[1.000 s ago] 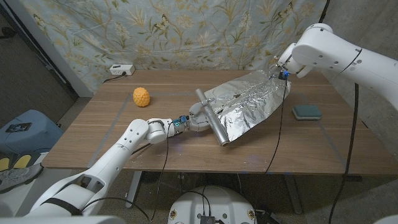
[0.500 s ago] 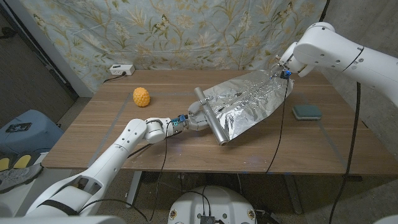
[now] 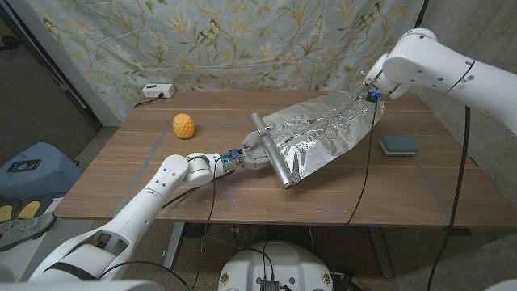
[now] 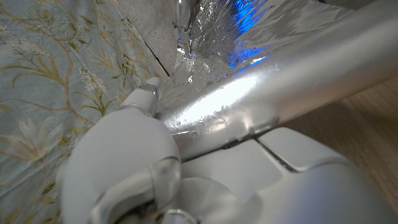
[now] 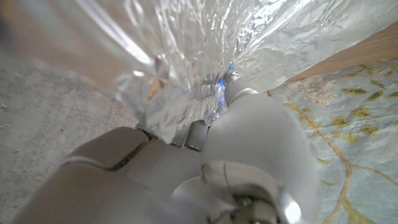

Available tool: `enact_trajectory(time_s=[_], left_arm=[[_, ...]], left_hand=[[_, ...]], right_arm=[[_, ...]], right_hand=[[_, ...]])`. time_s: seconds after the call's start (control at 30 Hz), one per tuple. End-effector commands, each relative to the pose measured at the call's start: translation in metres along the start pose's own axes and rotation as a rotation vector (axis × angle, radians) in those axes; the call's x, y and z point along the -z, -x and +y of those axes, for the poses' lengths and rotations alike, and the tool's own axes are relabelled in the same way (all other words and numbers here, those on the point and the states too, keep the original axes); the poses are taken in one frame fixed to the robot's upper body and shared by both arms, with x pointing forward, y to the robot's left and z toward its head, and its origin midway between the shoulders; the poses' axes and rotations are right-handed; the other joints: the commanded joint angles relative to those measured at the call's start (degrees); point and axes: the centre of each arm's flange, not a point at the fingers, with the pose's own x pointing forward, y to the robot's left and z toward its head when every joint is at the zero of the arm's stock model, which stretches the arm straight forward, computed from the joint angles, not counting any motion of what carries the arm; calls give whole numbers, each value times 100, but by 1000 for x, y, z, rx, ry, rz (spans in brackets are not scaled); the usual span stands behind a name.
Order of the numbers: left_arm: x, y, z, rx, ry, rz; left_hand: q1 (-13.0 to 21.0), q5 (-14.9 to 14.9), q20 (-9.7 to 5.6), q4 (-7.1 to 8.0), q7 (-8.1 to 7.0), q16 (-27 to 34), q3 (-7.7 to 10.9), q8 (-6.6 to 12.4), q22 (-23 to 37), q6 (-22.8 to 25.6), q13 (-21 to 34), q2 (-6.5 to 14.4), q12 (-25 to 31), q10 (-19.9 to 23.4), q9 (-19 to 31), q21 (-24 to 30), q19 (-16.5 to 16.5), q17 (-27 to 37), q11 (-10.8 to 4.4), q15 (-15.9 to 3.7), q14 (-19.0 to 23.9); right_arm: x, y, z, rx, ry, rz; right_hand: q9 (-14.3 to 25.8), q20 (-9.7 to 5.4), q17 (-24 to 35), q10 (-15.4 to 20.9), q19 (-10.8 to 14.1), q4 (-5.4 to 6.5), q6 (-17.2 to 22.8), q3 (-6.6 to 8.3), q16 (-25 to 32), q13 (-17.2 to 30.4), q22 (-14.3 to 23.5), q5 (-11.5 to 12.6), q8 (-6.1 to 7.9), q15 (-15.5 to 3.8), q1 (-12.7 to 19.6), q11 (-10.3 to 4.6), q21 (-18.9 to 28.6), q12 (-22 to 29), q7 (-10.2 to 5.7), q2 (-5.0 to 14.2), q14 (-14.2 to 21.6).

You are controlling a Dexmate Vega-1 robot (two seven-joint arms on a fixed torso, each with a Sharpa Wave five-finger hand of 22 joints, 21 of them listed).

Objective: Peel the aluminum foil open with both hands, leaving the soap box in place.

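A: Right in the middle of the wooden table [image 3: 121,174], the crinkled silver aluminum foil sheet [image 3: 323,133] is stretched between both hands. The left hand [image 3: 254,158] grips the shiny foil roll tube [image 3: 272,151] at the near left end.

B: The left wrist view backs that up: fingers [image 4: 146,102] curl around the tube, wrapped tight.

A: At the far right, the right hand [image 3: 367,90] holds the sheet's free edge, lifted off the table. Its wrist view shows fingers [image 5: 249,124] bunched into crumpled foil, so it is pinching it.

B: How far along would you call it?

A: A good length is drawn out, sloping down from the raised edge to the roll. I'd judge the opening mostly done.

B: And the soap box?

A: The small teal soap box [image 3: 398,145] lies flat, right of the sheet, just beside it and untouched. A yellow pineapple-shaped toy [image 3: 184,126] sits well apart, far left.
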Motion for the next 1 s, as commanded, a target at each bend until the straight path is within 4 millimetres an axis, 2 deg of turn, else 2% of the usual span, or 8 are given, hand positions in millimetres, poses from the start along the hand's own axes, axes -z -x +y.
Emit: enact_trajectory(time_s=[0.03,0.53,1.0], left_arm=[[3,5,-1,-2,-1,-2],[9,13,-1,-8,5,-12],[8,16,-2,-10,8,-29]], left_hand=[[-61,-1,5,0,-9,-14,22,39,9,-17,21,20,-7,-44,15,-7,-18,4,23,-13,-40],[-77,0,20,4,-11,-11,28,43,11,-20,17,34,-10,-88,14,-24,-35,4,36,7,-49],[-64,7,21,-6,-7,-3,54,52,12,-8,14,60,2,-92,13,-31,-28,8,39,7,-48]], right_arm=[[2,-1,-5,9,-2,-1],[6,0,-10,17,4,-2],[1,0,-15,25,13,-10]], right_hand=[[13,0,17,1,-31,-14,41,22,-29,14,18,25,-18,-228,59,-32,48,3,-20,19,89],[9,1,30,11,-66,-9,53,21,-53,19,13,26,-31,-225,55,-19,109,-2,-15,26,96],[13,-3,48,10,-93,-13,54,22,-79,21,8,26,-44,-232,58,-21,175,-14,-26,21,91]])
